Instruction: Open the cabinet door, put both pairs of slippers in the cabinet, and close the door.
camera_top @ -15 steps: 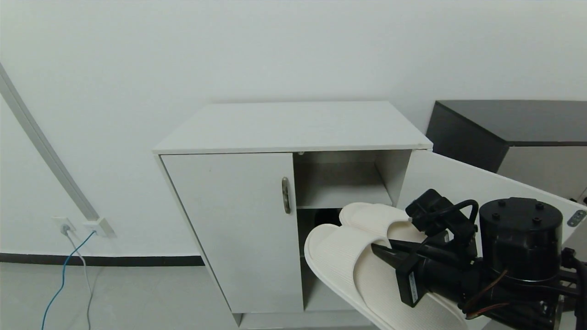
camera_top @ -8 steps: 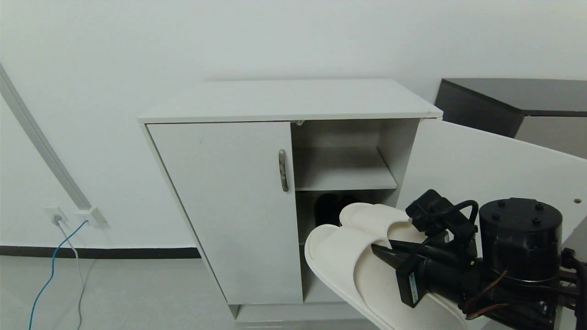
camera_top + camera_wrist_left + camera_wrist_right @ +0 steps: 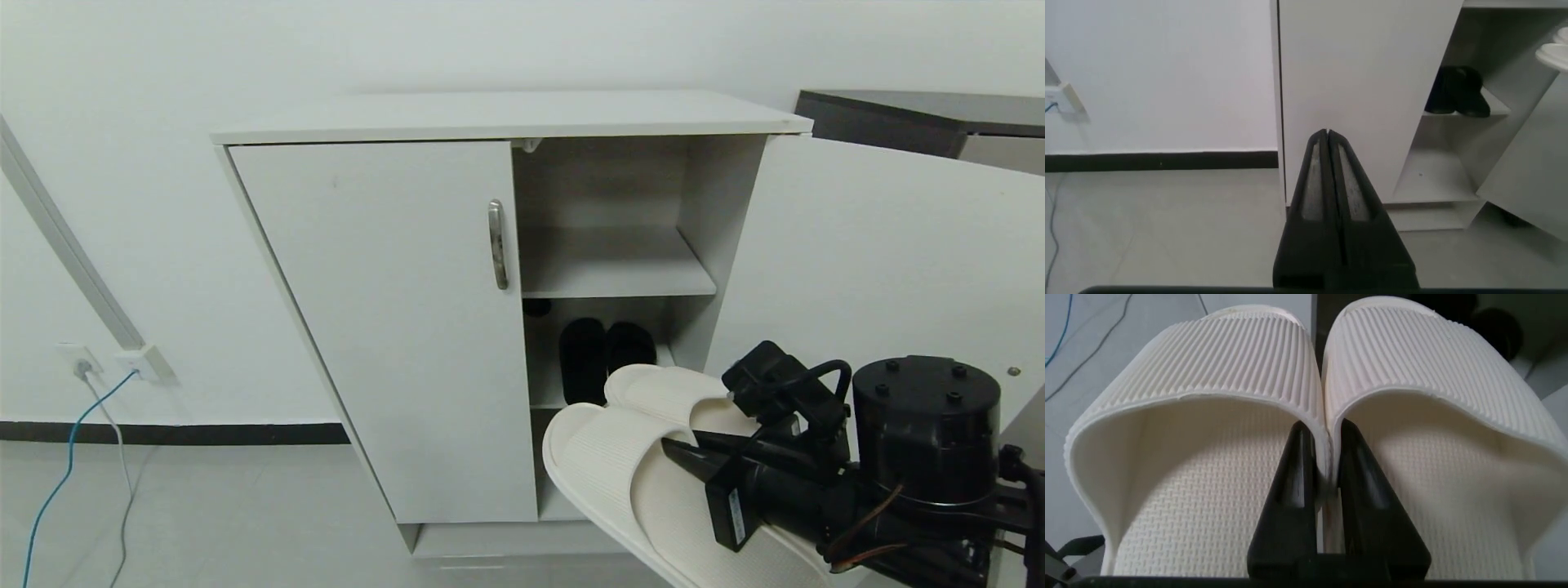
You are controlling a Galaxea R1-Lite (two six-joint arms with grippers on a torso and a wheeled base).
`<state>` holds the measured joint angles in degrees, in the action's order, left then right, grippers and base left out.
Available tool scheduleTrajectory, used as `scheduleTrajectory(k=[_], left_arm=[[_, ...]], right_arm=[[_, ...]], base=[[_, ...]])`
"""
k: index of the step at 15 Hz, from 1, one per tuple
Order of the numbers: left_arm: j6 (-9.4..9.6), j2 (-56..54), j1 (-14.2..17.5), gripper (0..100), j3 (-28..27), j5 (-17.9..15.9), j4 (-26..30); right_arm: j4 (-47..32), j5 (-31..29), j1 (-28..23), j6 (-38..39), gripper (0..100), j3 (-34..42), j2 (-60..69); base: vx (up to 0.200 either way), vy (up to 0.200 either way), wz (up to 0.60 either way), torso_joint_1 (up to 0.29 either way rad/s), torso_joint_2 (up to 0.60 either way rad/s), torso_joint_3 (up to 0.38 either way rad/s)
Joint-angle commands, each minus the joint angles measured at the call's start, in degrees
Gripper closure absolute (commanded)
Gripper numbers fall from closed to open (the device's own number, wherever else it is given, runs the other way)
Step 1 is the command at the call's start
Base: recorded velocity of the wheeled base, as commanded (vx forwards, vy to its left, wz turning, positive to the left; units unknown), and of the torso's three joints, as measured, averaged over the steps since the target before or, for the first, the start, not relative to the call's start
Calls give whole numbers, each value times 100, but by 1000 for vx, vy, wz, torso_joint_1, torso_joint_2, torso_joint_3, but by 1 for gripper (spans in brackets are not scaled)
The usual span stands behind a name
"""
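Observation:
A white two-door cabinet [image 3: 384, 327] stands against the wall, its right door [image 3: 882, 261] swung open and its left door shut. A black pair of slippers [image 3: 604, 359] sits on the middle shelf, also seen as the black slippers [image 3: 1462, 90] in the left wrist view. My right gripper [image 3: 694, 457] is shut on the touching inner edges of a cream pair of slippers [image 3: 629, 457], held side by side in front of the open compartment; the cream slippers [image 3: 1323, 449] fill the right wrist view around the gripper [image 3: 1323, 457]. My left gripper [image 3: 1328, 143] is shut and empty, low before the cabinet's left door.
A metal handle [image 3: 496, 245] is on the shut left door. The upper shelf [image 3: 612, 273] and bottom shelf [image 3: 1437, 175] are bare. A dark table [image 3: 922, 114] stands behind the open door. Wall sockets with cables [image 3: 82, 384] lie at the left, above grey floor.
The head view has dropped lower, so the cabinet sits higher in the picture and the black slippers on the shelf now show. The right gripper and cream slippers keep their place in view.

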<state>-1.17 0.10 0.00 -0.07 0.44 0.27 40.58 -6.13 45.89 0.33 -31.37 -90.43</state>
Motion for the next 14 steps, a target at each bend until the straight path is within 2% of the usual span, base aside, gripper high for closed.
scheduleTrajectory(k=[1, 10, 12, 14], left_arm=[[-6, -10, 0, 100, -1, 0, -9], [-6, -10, 0, 100, -1, 9, -9], [3, -1, 0, 100, -1, 0, -9], [-6, -1, 0, 100, -1, 9, -9]], right_arm=[[11, -2, -1, 2, 100, -1, 8], [11, -2, 26, -112, 100, 60, -10], [11, -2, 26, -112, 100, 69, -19], [11, 7, 35, -112, 100, 69, -19]], base=[[0, 0, 0, 2, 217, 212], [0, 0, 0, 0, 0, 0], [0, 0, -600, 10, -32, 2], [0, 0, 0, 0, 0, 0]])
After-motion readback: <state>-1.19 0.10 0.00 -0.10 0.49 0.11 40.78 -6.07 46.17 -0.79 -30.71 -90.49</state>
